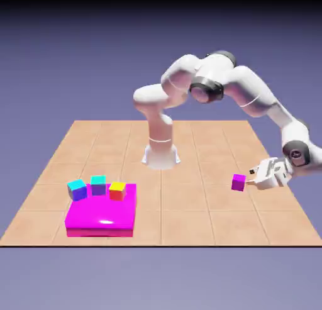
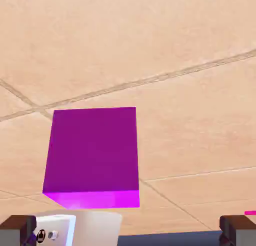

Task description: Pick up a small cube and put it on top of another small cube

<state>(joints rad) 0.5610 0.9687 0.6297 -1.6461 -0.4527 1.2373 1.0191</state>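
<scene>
Reaching low over the desk (image 1: 188, 208) at the exterior view's right, the gripper (image 1: 253, 178) has its two fingers wide apart and holds nothing. The small cube (image 1: 238, 182) sits on the desk just beside the fingertips. Far off, three other cubes (image 1: 99, 185) sit on a flat pink slab (image 1: 100, 217).

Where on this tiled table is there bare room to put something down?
Bare tiles span between the flat magenta slab and the tiny purple-magenta cube. Crowded: the slab's far edge with three small cubes, and beside the open gripper.
</scene>
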